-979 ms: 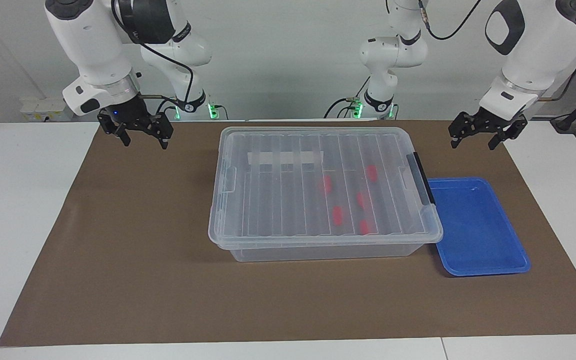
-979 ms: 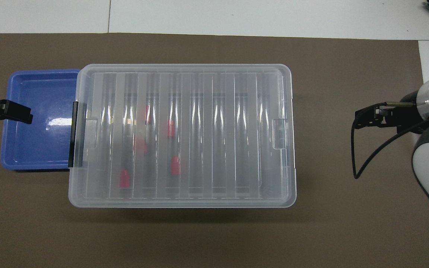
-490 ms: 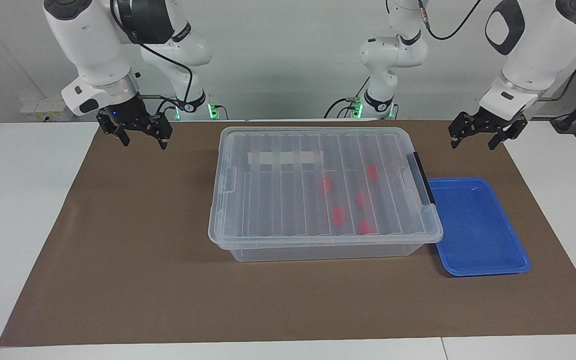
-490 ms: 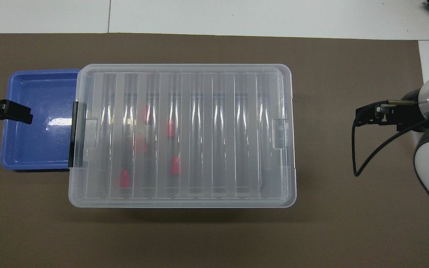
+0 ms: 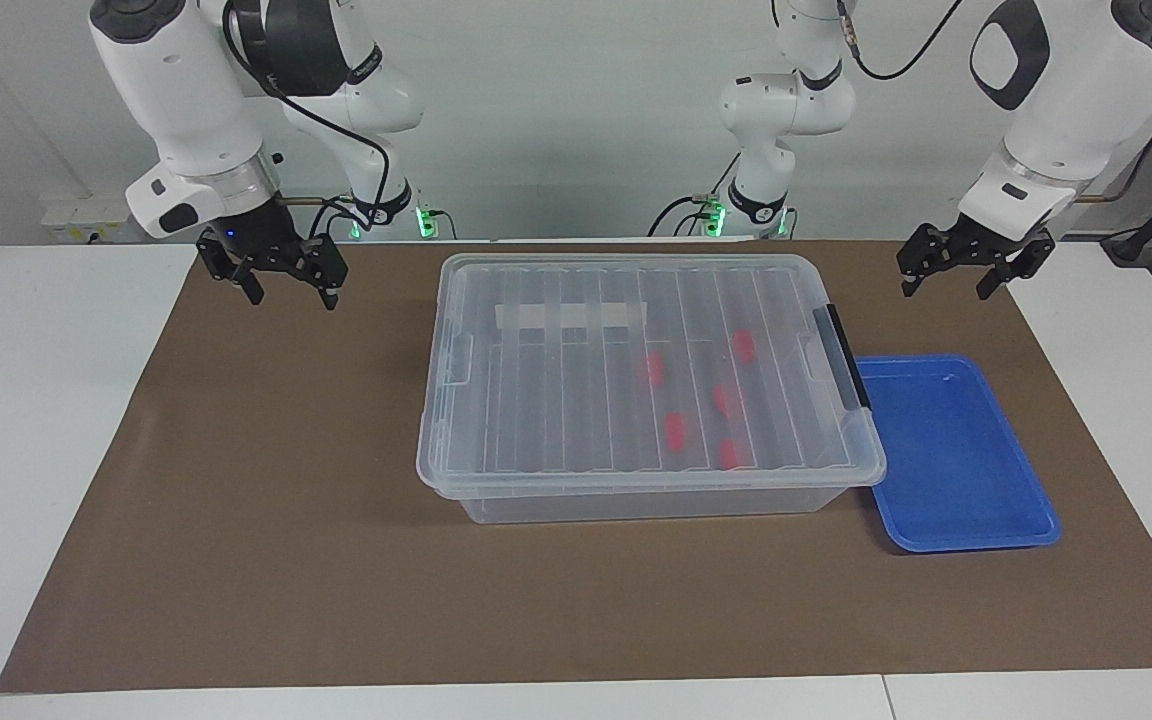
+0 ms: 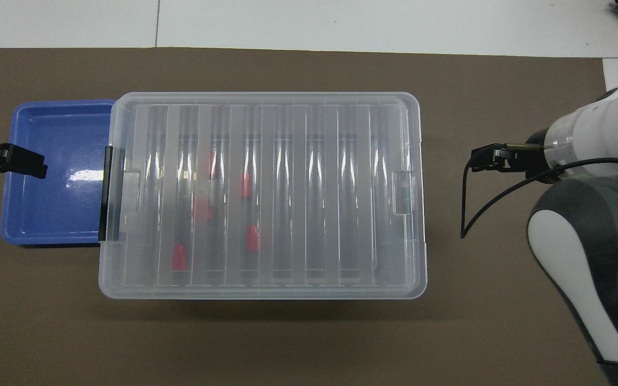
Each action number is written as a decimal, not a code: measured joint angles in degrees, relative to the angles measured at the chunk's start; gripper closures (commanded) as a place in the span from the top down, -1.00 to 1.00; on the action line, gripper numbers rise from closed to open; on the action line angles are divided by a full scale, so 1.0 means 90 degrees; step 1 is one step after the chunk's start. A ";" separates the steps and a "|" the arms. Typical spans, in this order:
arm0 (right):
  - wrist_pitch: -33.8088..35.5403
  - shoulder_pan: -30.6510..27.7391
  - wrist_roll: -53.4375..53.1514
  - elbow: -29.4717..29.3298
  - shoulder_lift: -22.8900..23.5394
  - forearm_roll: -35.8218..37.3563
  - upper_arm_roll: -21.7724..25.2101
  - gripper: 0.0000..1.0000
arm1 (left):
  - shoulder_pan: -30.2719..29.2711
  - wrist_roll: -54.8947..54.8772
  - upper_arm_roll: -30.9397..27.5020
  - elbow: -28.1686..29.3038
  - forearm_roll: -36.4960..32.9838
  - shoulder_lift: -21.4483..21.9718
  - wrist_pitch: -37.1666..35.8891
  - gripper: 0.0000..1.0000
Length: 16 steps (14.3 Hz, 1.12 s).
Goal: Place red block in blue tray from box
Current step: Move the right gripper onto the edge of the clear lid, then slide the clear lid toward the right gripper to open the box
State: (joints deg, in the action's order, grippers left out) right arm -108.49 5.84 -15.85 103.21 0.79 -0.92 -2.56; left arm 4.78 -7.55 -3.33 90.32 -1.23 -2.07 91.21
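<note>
Nearest to the robots, I am seeing both grippers hanging in the air above the brown mat. The right gripper is hovering over the mat at the right arm's end of the table, well apart from the box, and its fingers are standing spread with nothing between them. The left gripper is waiting over the mat at the left arm's end, above the edge of the blue tray that lies away from the box; its fingers are also spread and empty.

The box is sitting in the middle of the mat with its ribbed lid closed on it. A white tape strip is showing on the part nearer to the robots, and the black handle is on the end toward the left arm. The red blocks are lying inside the box under the lid, in the half toward the left arm; the red block nearest to the robots is lying close to the handle. No gripper is touching the box or any block.

The blue tray is lying flat on the mat just beside the handle end, partly under the lid's rim.
</note>
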 measured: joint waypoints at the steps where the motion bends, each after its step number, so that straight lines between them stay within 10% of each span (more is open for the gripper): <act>1: -0.0138 0.0158 -0.0139 0.0067 0.0062 0.0000 -0.0004 0.98 | 0.0000 0.0000 0.0000 0.0000 0.0000 0.0000 -0.0001 1.00; 16: -0.0845 0.0809 -0.0527 0.1080 0.0109 0.0022 0.0013 0.97 | 0.0000 0.0000 0.0000 0.0000 0.0000 0.0000 -0.0002 1.00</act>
State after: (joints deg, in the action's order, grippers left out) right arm -116.09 13.12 -20.60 112.93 1.77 -0.72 -2.44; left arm 4.78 -7.55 -3.33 90.32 -1.23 -2.07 91.19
